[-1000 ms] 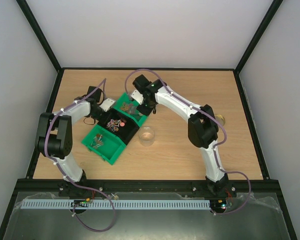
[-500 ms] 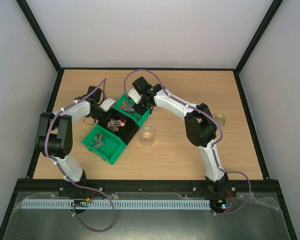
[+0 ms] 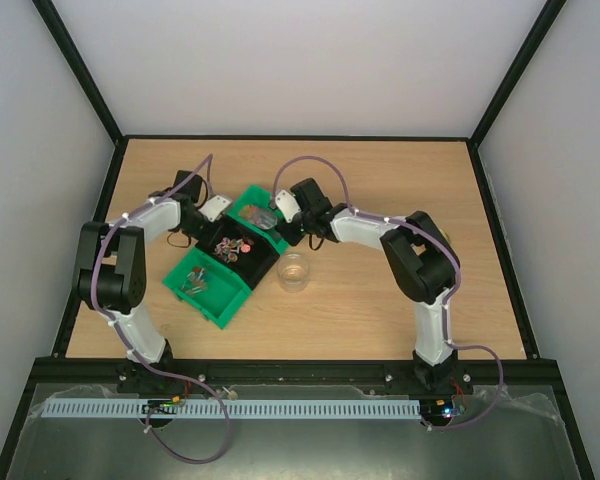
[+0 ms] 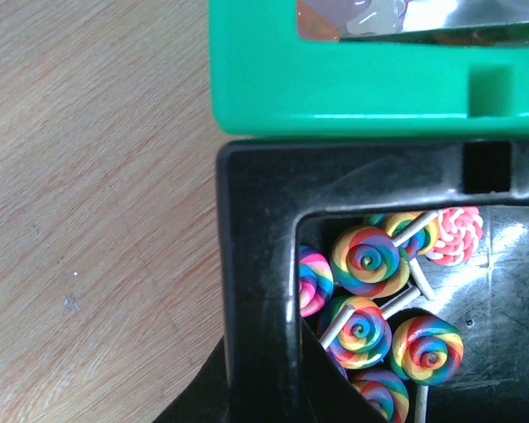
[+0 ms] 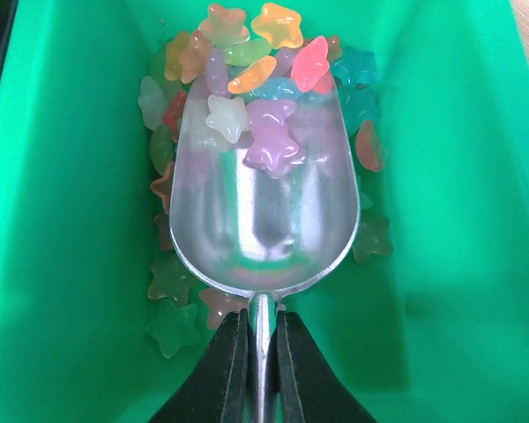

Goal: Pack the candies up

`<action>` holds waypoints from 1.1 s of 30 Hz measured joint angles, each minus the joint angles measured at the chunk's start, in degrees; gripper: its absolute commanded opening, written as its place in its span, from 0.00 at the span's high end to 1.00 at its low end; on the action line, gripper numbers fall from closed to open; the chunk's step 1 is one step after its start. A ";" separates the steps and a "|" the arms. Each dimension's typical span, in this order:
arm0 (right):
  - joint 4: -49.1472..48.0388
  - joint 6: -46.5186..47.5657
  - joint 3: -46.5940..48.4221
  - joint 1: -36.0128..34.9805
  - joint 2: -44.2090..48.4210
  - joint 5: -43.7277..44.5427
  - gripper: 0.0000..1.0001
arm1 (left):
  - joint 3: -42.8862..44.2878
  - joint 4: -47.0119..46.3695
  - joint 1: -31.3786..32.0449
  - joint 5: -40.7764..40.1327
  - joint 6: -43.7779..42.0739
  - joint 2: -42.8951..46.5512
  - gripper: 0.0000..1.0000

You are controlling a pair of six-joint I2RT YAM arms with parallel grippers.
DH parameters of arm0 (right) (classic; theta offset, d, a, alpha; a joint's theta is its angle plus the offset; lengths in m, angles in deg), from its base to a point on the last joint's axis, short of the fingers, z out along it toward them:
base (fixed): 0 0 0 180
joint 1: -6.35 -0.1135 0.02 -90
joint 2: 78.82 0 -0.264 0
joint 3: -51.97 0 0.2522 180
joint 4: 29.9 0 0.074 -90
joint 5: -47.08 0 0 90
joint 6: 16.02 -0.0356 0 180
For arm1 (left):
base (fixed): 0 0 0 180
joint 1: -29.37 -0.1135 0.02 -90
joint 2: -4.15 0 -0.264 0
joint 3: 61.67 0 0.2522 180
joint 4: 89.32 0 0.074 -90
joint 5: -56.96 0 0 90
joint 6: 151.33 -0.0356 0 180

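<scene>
Translucent star-shaped candies (image 5: 247,40) in mixed colours lie heaped in the far green bin (image 5: 441,176). A silver metal scoop (image 5: 264,211) lies flat in that bin with a few stars (image 5: 269,145) in its bowl. My right gripper (image 5: 262,315) is shut on the scoop's handle; from above it (image 3: 278,216) reaches into the far green bin (image 3: 242,205). My left gripper (image 4: 260,397) is shut on the wall of the black bin (image 4: 256,220), which holds rainbow swirl lollipops (image 4: 366,260). Tiny wrapped sweets (image 3: 195,282) lie in the near green bin (image 3: 223,305).
The three bins stand in a diagonal row, with the black bin (image 3: 260,262) in the middle. A small clear round jar (image 3: 293,271) stands just right of the row. A small round object (image 3: 444,238) lies behind the right arm's elbow.
My right arm has swung its wrist down and to the right, laying the scoop lower in the far green bin. The left arm and the bins have not moved.
</scene>
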 measured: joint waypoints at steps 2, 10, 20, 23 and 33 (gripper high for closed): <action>-3.54 -1.14 -2.01 0.83 0.09 -1.77 0.99 | 0.37 0.26 -0.15 0.26 -0.33 -0.28 0.98; -14.99 -3.93 -8.17 3.69 0.63 -8.00 0.99 | 1.99 0.31 -0.52 1.16 -1.29 -1.73 0.98; -21.79 -4.02 -14.10 5.53 3.04 -10.75 0.99 | 2.91 0.35 -1.05 1.86 -1.95 -2.62 0.98; -22.77 -4.42 -15.32 5.86 3.67 -10.91 0.99 | 2.93 0.35 -1.11 2.01 -1.99 -2.64 0.98; -25.81 -5.86 -20.28 8.33 6.43 -13.03 0.99 | 3.34 0.46 -1.51 2.47 -2.12 -3.08 0.98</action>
